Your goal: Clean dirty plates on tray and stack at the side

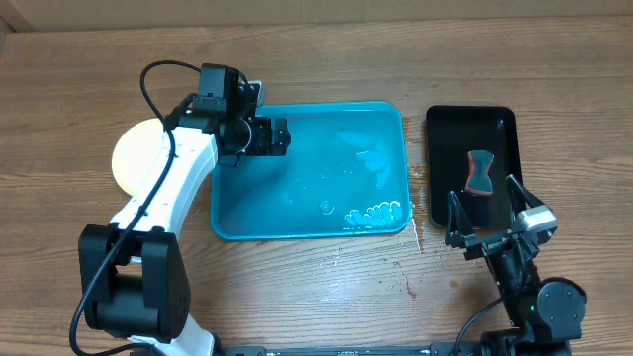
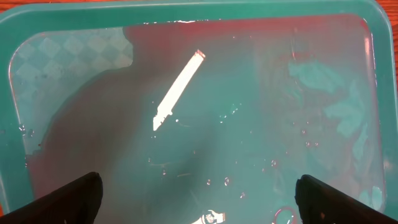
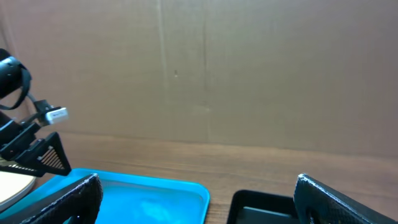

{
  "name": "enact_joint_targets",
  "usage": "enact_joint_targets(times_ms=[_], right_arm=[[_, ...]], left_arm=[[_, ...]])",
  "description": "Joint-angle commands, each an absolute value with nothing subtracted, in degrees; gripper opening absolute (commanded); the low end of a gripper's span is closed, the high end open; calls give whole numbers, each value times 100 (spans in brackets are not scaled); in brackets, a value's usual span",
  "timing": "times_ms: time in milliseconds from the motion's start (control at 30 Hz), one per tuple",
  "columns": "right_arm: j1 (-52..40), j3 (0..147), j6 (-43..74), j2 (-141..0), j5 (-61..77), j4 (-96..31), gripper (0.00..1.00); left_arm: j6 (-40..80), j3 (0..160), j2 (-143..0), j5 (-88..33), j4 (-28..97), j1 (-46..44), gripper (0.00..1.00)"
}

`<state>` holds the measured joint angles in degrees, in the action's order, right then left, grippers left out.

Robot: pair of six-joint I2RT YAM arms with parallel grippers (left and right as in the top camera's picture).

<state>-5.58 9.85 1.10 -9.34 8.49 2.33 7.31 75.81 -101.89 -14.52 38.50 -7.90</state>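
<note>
The left gripper [image 1: 282,136] has its jaws spread wide and holds nothing. It hangs over the far left corner of the tray [image 1: 297,193] without touching it. The right gripper [image 1: 485,206] is just as wide and empty, at the near end of the black tray [image 1: 440,148], where a red and black scrubber [image 1: 480,173] lies between its fingers as seen from above.

From above, the plates [image 1: 134,158] lie stacked on the table just left of the tray, partly under the left arm and well apart from both grippers. How many there are cannot be told. The tray looks bare apart from water and some foam near its right near corner.

The left wrist view adds what the overhead one misses: the water in the tray [image 2: 74,25] is tinted pink and reflects a bright strip of light between the two fingertips [image 2: 68,199]. The right wrist view shows a cardboard wall beyond the table and the edge of a plate [image 3: 11,185] at its lower left.
</note>
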Motion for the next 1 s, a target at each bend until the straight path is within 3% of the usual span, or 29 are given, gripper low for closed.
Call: enact_joint_targets(times_ms=[0, 300, 533, 967], right_arm=[[-604, 690, 281, -646, 561, 285, 100], [-604, 38, 281, -130, 556, 338, 100], [-607, 45, 287, -12, 526, -449, 100], [-611, 45, 325, -16, 515, -440, 100]], left_arm=[[727, 7601, -10049, -1441, 3835, -797, 100], [727, 7601, -10049, -1441, 3833, -797, 100], [727, 7601, -10049, -1441, 3835, -797, 100], [727, 7601, -10049, -1441, 3835, -797, 100]])
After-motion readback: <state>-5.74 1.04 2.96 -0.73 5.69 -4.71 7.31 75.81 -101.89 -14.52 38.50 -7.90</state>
